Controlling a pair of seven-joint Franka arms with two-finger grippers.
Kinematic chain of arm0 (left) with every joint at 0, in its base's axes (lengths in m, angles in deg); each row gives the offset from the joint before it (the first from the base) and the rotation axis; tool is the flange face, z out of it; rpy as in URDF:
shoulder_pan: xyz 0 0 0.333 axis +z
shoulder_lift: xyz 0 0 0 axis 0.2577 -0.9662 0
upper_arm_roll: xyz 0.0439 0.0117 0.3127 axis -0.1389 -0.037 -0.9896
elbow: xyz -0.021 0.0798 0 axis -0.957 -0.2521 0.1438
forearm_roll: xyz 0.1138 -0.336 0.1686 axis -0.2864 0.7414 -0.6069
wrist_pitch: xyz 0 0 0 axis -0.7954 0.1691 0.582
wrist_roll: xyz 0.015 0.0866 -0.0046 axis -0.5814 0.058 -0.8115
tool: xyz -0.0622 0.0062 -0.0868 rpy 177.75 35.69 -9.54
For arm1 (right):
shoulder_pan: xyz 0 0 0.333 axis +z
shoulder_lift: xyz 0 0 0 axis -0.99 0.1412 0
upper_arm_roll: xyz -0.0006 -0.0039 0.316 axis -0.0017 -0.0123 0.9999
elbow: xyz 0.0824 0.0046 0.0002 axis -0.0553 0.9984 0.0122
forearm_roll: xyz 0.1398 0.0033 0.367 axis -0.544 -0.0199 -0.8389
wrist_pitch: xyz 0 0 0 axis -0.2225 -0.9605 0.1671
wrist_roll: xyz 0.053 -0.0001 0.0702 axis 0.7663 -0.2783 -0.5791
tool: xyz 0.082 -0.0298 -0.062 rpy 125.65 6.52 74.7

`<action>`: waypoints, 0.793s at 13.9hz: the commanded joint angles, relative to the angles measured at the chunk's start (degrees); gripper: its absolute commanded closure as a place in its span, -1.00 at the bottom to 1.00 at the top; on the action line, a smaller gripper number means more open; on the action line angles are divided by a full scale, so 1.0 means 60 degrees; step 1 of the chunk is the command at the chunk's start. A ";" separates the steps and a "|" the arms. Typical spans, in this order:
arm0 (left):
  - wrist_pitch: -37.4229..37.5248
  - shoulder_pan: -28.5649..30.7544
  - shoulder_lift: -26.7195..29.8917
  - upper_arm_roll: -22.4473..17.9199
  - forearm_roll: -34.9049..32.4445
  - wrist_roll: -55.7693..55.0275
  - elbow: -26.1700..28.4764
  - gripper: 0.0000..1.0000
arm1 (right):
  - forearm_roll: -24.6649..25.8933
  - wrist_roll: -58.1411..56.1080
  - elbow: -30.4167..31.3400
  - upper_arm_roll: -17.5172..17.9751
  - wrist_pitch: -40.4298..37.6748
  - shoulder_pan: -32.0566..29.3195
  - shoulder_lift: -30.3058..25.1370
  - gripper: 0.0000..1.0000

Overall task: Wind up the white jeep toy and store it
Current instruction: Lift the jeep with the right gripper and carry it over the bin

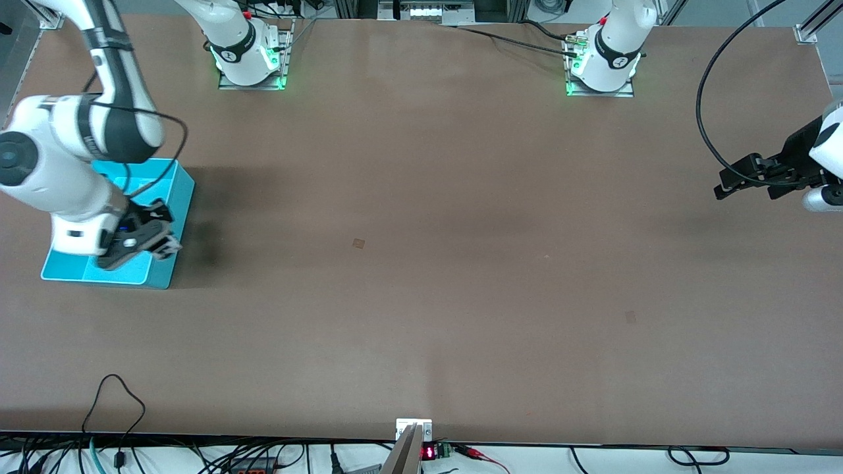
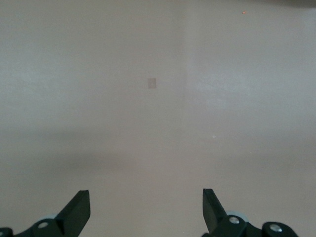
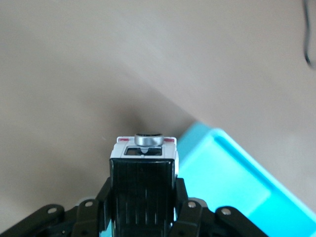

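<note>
My right gripper [image 1: 168, 245] hangs over the edge of the turquoise bin [image 1: 176, 187] at the right arm's end of the table. It is shut on the white jeep toy [image 3: 143, 173], whose black ribbed roof and white end with a grey round part show in the right wrist view. In that view the bin [image 3: 237, 173] lies beside and below the toy. The toy is partly hidden by the hand in the front view. My left gripper [image 1: 728, 185] is open and empty, up over the table at the left arm's end; its fingertips [image 2: 79, 207] frame bare tabletop.
The brown table [image 1: 421, 250] carries only faint small marks near its middle. A black cable loops by the left arm [image 1: 708, 125]. Cables and a small device lie along the table's nearest edge [image 1: 421, 447].
</note>
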State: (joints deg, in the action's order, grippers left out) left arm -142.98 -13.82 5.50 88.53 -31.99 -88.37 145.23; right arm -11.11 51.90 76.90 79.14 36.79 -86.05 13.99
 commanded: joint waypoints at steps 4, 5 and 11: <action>0.0045 -0.0082 -0.0023 0.0010 -0.0191 0.0003 -0.0168 -1.00 | -0.0125 0.1230 0.0530 -0.1782 -0.0030 0.0094 -0.0075 1.00; 0.0045 -0.0082 -0.0023 0.0010 -0.0191 0.0003 -0.0168 -1.00 | -0.0300 0.1594 0.0764 -0.2045 -0.0015 0.0123 -0.0075 1.00; 0.0031 -0.0097 -0.0023 0.0025 -0.0191 0.0003 -0.0183 -1.00 | -0.0346 0.1846 0.1658 -0.2502 0.1519 0.0094 0.0626 1.00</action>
State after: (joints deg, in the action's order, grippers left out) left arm -142.98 -14.05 5.51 88.61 -31.99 -88.37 145.17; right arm -12.37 61.69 84.70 64.51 41.84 -86.10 16.74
